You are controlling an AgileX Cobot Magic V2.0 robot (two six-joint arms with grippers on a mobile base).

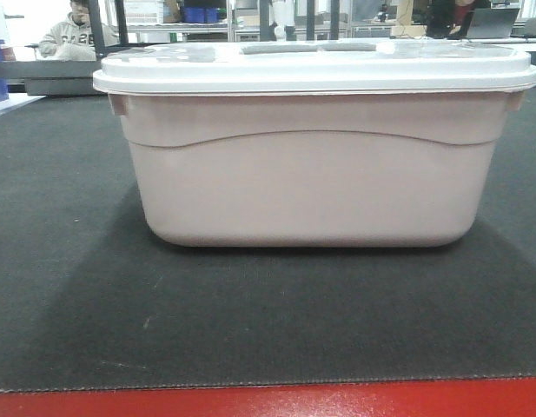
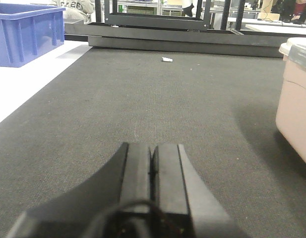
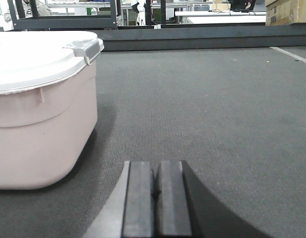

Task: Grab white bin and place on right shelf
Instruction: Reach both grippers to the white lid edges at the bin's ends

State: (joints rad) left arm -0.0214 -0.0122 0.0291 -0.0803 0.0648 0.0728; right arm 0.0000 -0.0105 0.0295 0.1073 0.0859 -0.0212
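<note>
The white bin (image 1: 307,165), a pale pinkish tub with a white lid, stands on the dark grey mat right in front of the front camera. Its left end shows at the right edge of the left wrist view (image 2: 296,94), its right end at the left of the right wrist view (image 3: 41,104). My left gripper (image 2: 152,147) is shut and empty, low over the mat, left of the bin. My right gripper (image 3: 155,163) is shut and empty, low over the mat, right of the bin. Neither touches the bin. The right shelf is out of view.
A blue open crate (image 2: 26,32) stands on a white surface at the far left. A small white scrap (image 2: 166,59) lies on the mat. Dark metal frames (image 2: 157,20) run along the far edge. A seated person (image 1: 76,35) is at the back left. A red strip (image 1: 268,404) borders the mat's front.
</note>
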